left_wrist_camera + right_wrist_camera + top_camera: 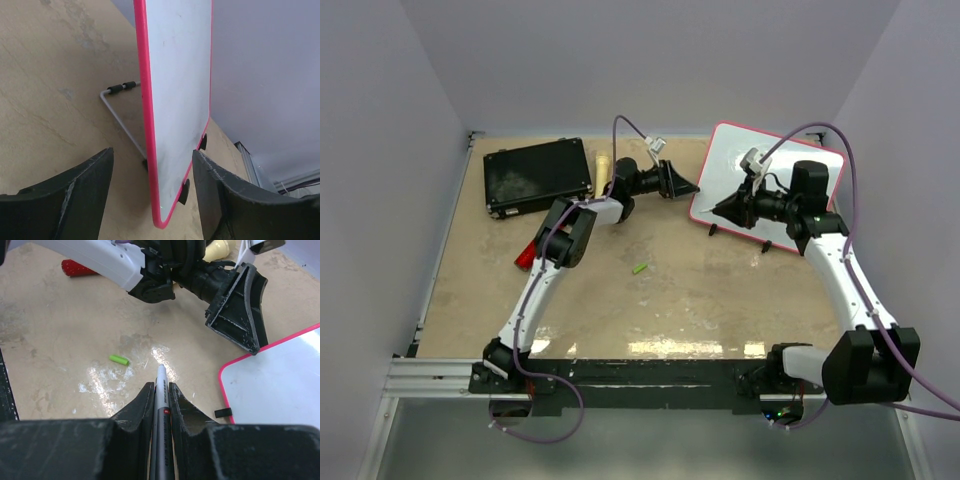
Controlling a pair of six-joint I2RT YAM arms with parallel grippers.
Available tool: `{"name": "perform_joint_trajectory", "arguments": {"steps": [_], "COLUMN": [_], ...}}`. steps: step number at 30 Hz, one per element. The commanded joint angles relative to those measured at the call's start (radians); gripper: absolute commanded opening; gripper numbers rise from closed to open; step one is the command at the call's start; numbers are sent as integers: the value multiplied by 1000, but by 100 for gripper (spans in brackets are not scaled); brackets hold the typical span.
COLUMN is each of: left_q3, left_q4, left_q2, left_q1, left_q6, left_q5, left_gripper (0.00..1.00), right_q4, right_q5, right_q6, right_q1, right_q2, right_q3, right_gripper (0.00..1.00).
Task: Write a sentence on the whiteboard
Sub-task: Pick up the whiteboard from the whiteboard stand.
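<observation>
1. The whiteboard (728,165) is found at the far right of the surface (670,300). It is propped at a tilt on a wire stand (117,107), with its long side running roughly left to right.
2. The left claw (688,186) is set just left of the board with its fingers apart. In the left wrist view the pink-rimmed edge is seen between them, touched by neither.
3. The right claw (722,209) is clamped on an uncapped marker (160,395). Its tip is aimed left, so the board lies to the right of it and behind it.
4. The board's face is seen as plain white, and no writing can be made out.
5. The right arm is judged nearer the face, but the marker would first have to be turned toward the board.
</observation>
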State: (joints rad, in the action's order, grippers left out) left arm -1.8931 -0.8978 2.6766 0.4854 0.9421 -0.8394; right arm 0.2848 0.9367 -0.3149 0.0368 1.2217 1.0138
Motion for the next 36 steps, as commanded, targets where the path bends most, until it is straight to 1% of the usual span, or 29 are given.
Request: {"name": "perform_joint_trajectory", "arguments": {"steps": [1, 5, 9, 13, 18, 19, 20, 21, 22, 24, 31, 36], "left_q3": [-167, -294, -325, -354, -402, -406, -412, -413, -413, -414, -400, -366], "left_q4": [-59, -40, -30, -44, -33, -33, -33, -23, -18, -29, -88, -128], "left_q2": [68, 144, 169, 192, 207, 209, 210, 207, 204, 200, 166, 126], "left_q1": [19, 28, 39, 47, 58, 59, 61, 62, 62, 64, 62, 53], "left_q6": [69, 98, 101, 119, 118, 118, 116, 113, 109, 107, 129, 144], "left_q5": [-29, -47, -46, -41, -33, -33, -30, -27, -24, -24, -29, -6], "left_gripper": [66, 61, 57, 49, 42, 36, 19, 10, 4, 0, 0, 0], "right_q4": [-4, -3, -1, 1, 1, -1, 1, -1, 1, -1, 4, 5], "right_q5": [30, 30, 33, 34, 36, 36, 36, 36, 36, 36, 40, 48], "right_q6": [-3, -7, -7, -7, -7, -7, -7, -7, -7, -9, -10, -10], "right_q1": [-5, -5, -6, -5, -5, -5, -5, -3, -5, -5, -5, -8], "right_q2": [5, 9, 13, 15, 15, 15, 15, 15, 13, 12, 10, 6], "right_q3": [25, 26, 26, 26, 26, 26, 26, 26, 26, 26, 26, 28], "right_gripper": [0, 0, 0, 0, 0, 0, 0, 0, 0, 0, 0, 0]}}
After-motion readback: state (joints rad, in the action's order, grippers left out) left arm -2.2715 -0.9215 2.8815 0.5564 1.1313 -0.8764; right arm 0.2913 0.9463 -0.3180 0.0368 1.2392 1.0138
